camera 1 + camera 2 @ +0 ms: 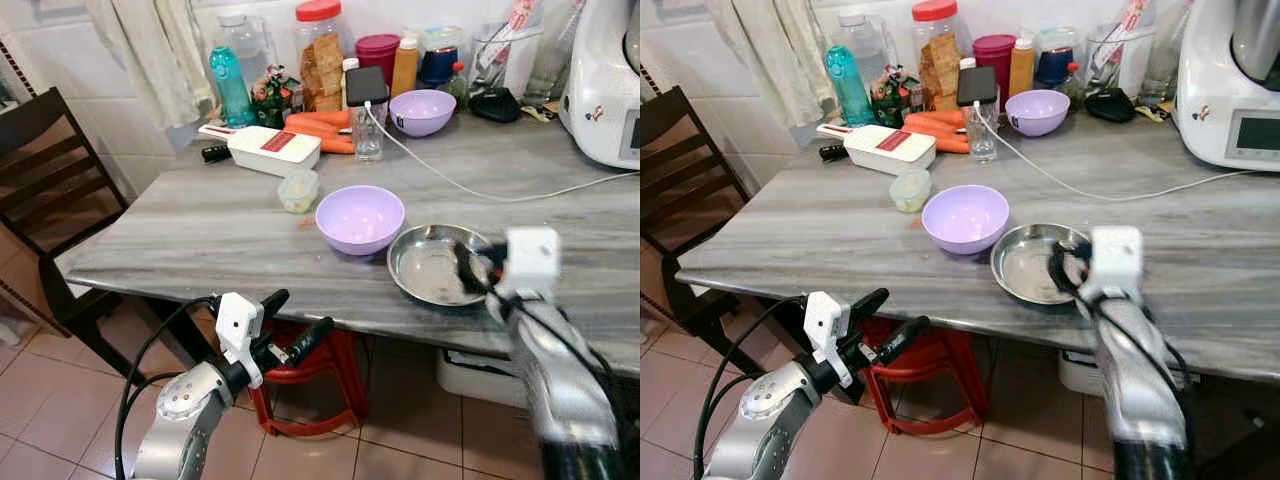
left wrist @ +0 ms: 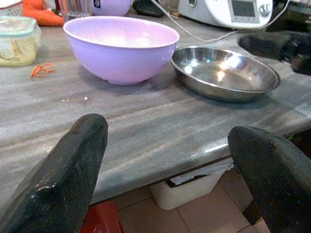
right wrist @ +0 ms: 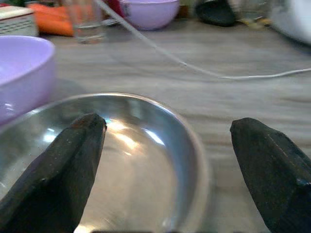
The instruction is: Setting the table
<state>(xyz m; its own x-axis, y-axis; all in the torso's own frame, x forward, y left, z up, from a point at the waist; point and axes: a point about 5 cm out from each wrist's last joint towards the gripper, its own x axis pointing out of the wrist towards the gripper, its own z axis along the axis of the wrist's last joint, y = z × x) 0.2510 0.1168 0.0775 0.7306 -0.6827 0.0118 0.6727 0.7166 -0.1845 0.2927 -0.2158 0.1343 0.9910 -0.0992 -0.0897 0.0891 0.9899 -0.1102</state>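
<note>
A lavender bowl (image 1: 360,218) stands near the front of the grey marble table (image 1: 200,230), with a shallow steel dish (image 1: 425,268) just to its right. A second lavender bowl (image 1: 422,112) sits at the back. My right gripper (image 3: 167,124) hovers open over the steel dish's right side, and the dish's rim lies between its fingers (image 3: 73,160). My left gripper (image 1: 302,312) is open and holds nothing. It hangs in front of the table edge, above the top, pointing toward the bowl (image 2: 121,46) and the dish (image 2: 223,73).
At the back stand jars, bottles, carrots (image 1: 320,130), a white box (image 1: 273,150), a glass bearing a phone (image 1: 367,120) and a white appliance (image 1: 605,90) with a cable (image 1: 480,190). A small lidded tub (image 1: 299,190) sits mid-table. There is a dark chair (image 1: 40,150) at left and a red stool (image 1: 310,390) underneath.
</note>
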